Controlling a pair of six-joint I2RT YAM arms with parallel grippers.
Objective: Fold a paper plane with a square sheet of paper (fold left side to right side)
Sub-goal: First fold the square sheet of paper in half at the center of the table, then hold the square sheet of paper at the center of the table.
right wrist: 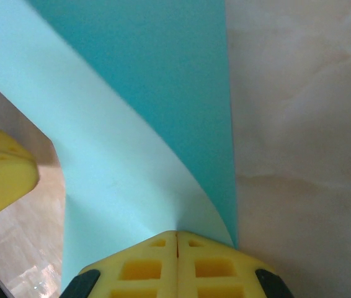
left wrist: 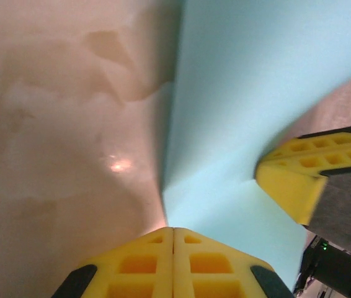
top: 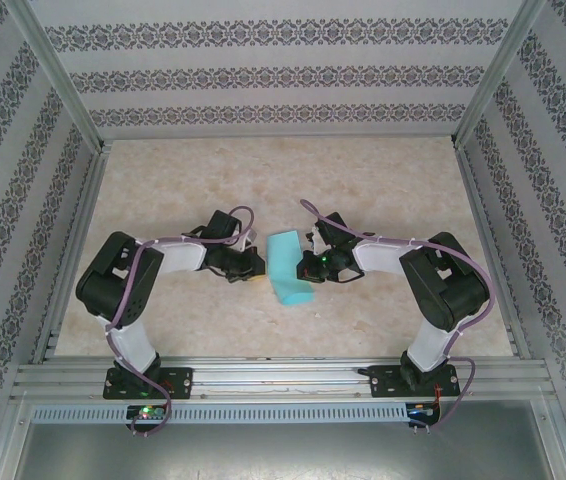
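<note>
Left end effector (left wrist: 173, 231) is shut beside the paper's fold and right end effector (right wrist: 177, 234) pinches paper (top: 289, 270) edge amid open table (top: 163, 200).

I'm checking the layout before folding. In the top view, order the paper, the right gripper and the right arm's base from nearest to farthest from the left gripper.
1. paper: touching the left gripper, on its right.
2. right gripper: on the paper's far side.
3. right arm's base: near table edge, far right.
</note>
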